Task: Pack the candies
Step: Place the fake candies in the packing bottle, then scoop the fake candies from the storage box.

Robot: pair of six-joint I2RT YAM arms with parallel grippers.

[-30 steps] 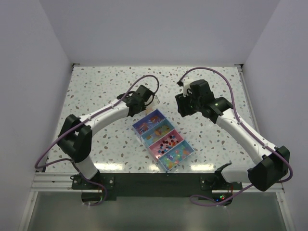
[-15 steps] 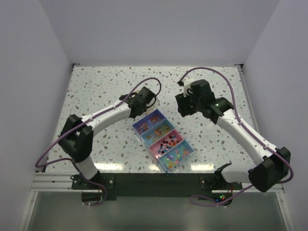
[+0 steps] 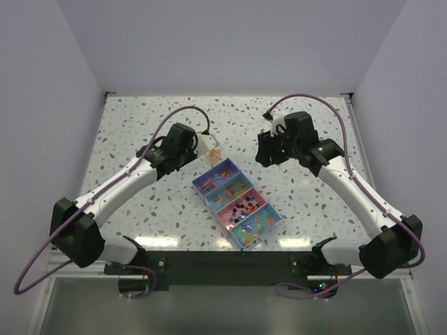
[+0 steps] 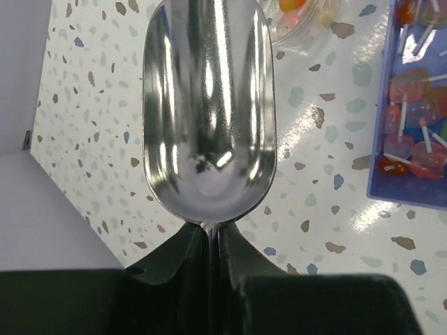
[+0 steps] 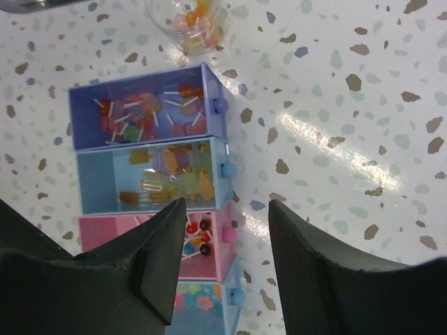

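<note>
Empty scoop is clamped by its handle in left gripper jaws and aimed at candies in jar at far end of box, presumably for scooping. Right gripper jaws are held open, empty.

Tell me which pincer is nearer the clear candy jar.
Left. The left pincer, gripping a metal scoop, is close beside the jar on its left; the right pincer is farther away on its right.

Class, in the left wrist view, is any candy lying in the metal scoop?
No, the scoop shows only bare, shiny metal, with nothing lying in its bowl.
</note>
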